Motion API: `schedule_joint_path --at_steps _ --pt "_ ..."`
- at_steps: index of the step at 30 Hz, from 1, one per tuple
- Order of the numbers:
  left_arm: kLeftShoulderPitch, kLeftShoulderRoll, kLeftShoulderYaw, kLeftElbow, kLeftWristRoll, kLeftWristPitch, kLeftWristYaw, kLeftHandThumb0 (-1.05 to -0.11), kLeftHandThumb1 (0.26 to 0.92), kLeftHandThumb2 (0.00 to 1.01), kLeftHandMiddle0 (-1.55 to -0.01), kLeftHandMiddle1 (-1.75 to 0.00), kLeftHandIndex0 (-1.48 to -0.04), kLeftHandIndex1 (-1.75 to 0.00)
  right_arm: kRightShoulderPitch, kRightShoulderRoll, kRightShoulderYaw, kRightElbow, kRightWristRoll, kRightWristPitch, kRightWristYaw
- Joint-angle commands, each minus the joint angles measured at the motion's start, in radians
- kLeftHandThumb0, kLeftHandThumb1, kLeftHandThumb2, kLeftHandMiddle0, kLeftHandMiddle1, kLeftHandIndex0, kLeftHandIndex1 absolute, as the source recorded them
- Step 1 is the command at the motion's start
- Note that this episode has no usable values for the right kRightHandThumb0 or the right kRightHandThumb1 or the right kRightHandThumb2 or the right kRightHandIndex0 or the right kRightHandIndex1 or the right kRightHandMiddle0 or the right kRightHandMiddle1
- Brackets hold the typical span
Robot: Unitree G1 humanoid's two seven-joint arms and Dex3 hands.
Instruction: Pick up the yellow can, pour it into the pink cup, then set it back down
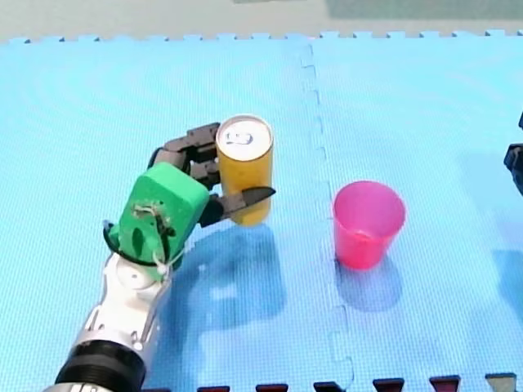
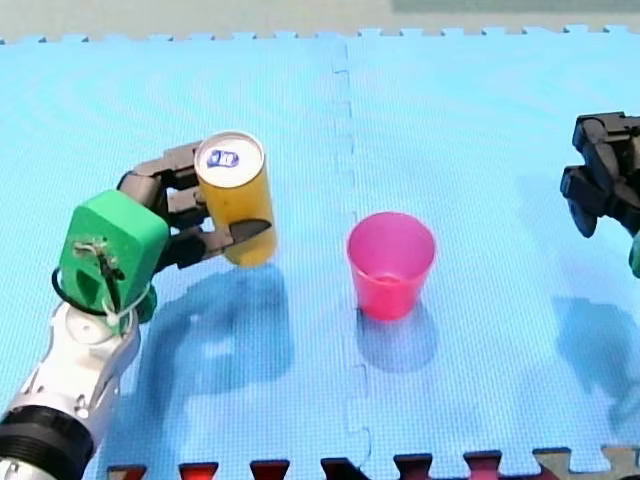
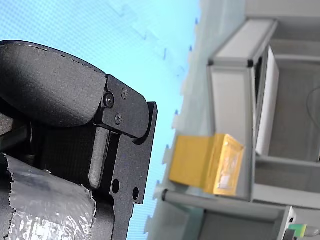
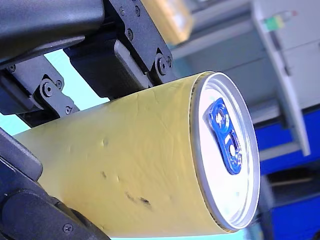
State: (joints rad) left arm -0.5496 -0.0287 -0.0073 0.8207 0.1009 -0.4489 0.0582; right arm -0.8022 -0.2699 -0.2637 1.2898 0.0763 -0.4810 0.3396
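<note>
The left hand (image 1: 176, 196) pinches the yellow can (image 1: 244, 175) round its middle, a good spot, left of the pink cup (image 1: 368, 222). It may be just off the mat (image 1: 425, 114). The can looks thin, smooth and slippery. The right hand (image 2: 605, 170) is far right.

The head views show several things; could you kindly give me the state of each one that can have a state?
left hand: closed around the yellow can.
yellow can: upright, gripped at its side; I cannot tell whether it is off the blue foam mat.
pink cup: upright on the mat, mouth up, apart from the can.
right hand: holds nothing, at the mat's right edge.
</note>
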Motion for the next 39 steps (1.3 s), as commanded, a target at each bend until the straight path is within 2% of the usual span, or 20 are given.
schedule_joint_path --at_steps 1,6,16,19,22,31,35,39 --pt "-0.008 -0.001 -0.005 -0.017 0.013 -0.013 0.024 -0.393 0.745 0.0 -1.41 -0.02 -1.25 0.0 -0.001 0.001 -0.004 0.001 0.004 -0.004 -0.003" --pt "-0.018 0.006 -0.012 -0.015 0.037 -0.044 0.06 -0.391 0.744 0.0 -1.41 -0.01 -1.25 0.0 0.0 0.006 -0.006 0.002 0.005 -0.006 -0.005" --pt "-0.034 0.019 -0.028 -0.053 0.092 -0.014 0.13 -0.389 0.747 0.0 -1.4 0.0 -1.25 0.0 -0.002 0.01 -0.007 0.005 0.003 -0.006 -0.012" --pt "-0.059 0.029 -0.048 -0.04 0.156 -0.028 0.211 -0.388 0.746 0.0 -1.4 0.0 -1.25 0.0 -0.003 0.011 -0.005 0.005 0.001 -0.006 -0.015" --pt "-0.089 0.039 -0.072 -0.039 0.225 0.002 0.286 -0.389 0.746 0.0 -1.4 0.0 -1.25 0.0 -0.003 0.011 -0.004 0.006 -0.002 -0.006 -0.017" --pt "-0.168 0.02 -0.112 0.014 0.277 0.101 0.356 -0.434 0.756 0.0 -1.41 0.0 -1.26 0.0 -0.003 0.013 0.0 0.007 -0.006 -0.011 -0.022" --pt "-0.195 0.008 -0.141 0.039 0.309 0.107 0.408 -0.444 0.758 0.0 -1.41 0.0 -1.26 0.0 -0.003 0.016 0.002 0.007 -0.007 -0.012 -0.025" --pt "-0.219 0.015 -0.179 0.066 0.355 0.096 0.452 -0.468 0.764 0.0 -1.41 0.0 -1.26 0.0 -0.002 0.02 0.004 0.009 -0.009 -0.012 -0.028"
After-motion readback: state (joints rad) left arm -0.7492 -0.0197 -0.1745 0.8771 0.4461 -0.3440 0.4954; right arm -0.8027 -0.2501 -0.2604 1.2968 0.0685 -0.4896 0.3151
